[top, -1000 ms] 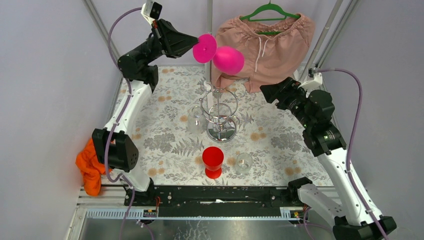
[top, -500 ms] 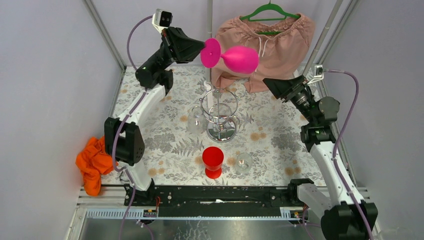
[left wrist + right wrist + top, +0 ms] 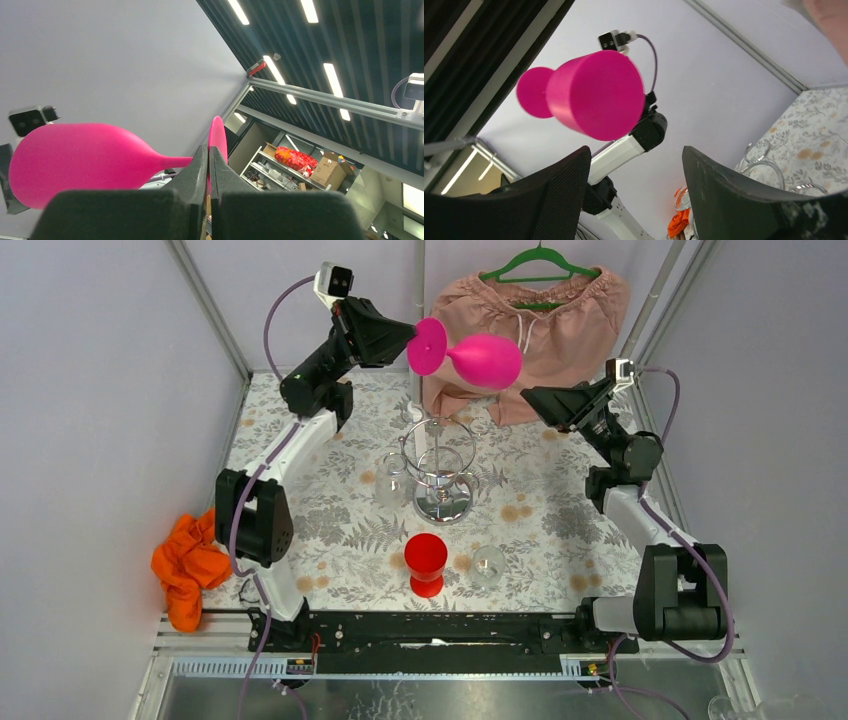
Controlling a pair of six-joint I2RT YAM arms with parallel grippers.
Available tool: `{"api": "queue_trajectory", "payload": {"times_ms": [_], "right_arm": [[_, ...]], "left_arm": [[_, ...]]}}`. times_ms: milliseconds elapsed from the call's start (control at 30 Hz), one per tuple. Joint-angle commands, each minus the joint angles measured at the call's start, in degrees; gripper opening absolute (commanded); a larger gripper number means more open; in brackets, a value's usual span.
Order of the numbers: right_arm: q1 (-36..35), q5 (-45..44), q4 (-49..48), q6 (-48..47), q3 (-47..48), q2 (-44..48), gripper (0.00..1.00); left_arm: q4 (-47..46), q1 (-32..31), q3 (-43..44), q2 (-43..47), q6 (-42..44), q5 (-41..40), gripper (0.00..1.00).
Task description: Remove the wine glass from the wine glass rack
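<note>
The pink wine glass (image 3: 487, 360) was found clamped by its foot in the left tool (image 3: 412, 338); the right tool (image 3: 533, 397) was observed with jaws spread apart, facing its bowl

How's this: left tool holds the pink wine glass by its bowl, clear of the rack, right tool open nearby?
Not the bowl: the left wrist view shows the left tool shut on the foot of the pink wine glass. Otherwise right: clear of the rack, right tool open nearby.

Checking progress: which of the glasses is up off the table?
The pink wine glass, held sideways in the left claw; the red glass stands on the table.
</note>
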State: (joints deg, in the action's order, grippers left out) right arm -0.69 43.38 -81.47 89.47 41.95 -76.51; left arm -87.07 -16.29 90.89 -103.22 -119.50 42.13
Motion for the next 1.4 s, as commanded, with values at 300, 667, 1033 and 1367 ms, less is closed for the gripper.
{"api": "queue_trajectory", "payload": {"times_ms": [300,667,1033,1367], "right_arm": [[0.26,4.53,-16.88,6.63,11.13,-0.97,0.77],[-0.05,5.85,-16.99,9.58,12.85,-1.98,0.76],[-1.4,2.75,-17.02,12.86,13.49,0.97,0.63],[-4.42,2.53,-16.88,15.0,15.2,0.15,0.31]], "left_arm": [[-4.77,-3.64,2.34,-4.83,-8.2,-1.41,0.0],[-4.76,-5.12,4.93,-7.89,-7.77,-1.96,0.0],[-1.02,-5.79,3.8,-7.61,-2.57,0.22,0.0],[6.18,-7.82,3.83,-5.26,4.43,3.51,0.01]]}}
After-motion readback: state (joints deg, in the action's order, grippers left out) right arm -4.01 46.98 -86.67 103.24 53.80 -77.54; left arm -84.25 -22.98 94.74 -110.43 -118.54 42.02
